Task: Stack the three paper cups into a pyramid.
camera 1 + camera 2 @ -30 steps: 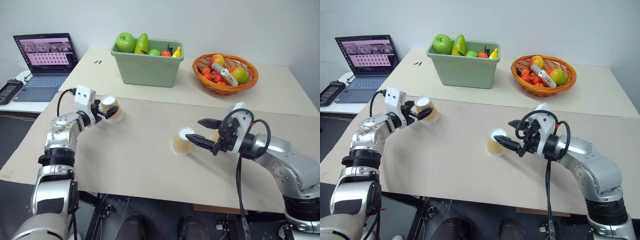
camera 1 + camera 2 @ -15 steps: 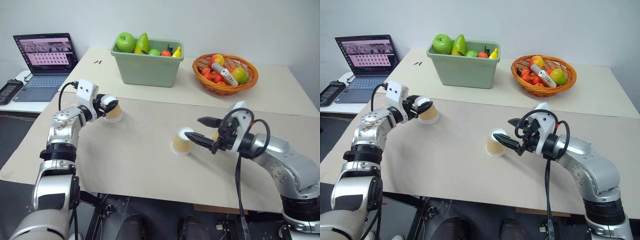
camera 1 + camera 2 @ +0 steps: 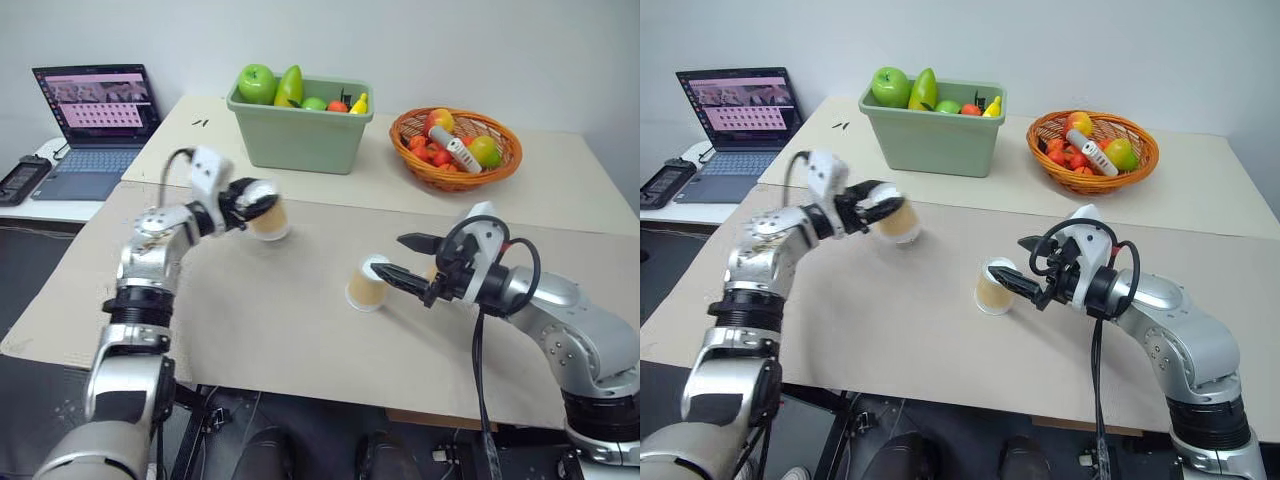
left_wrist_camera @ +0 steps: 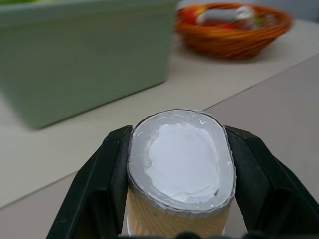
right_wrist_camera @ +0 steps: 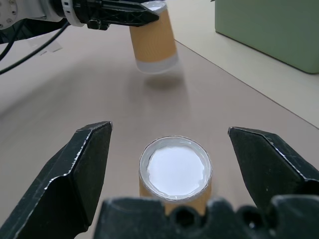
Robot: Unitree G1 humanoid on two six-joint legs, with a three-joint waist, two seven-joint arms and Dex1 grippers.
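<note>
The left gripper (image 3: 252, 201), open a second ago, now pinches an upturned tan paper cup (image 3: 268, 216), lifted clear toward the spread right gripper (image 3: 402, 257), ready for stacking.

Paper cup (image 4: 180, 169) matt, ribbed sleeve; woven wicker basket (image 3: 455, 155); smooth plastic bin (image 3: 299, 138).

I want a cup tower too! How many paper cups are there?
3. One cup in the left gripper; a second cup upside down before the right gripper; a third cup mostly hidden behind it.
</note>
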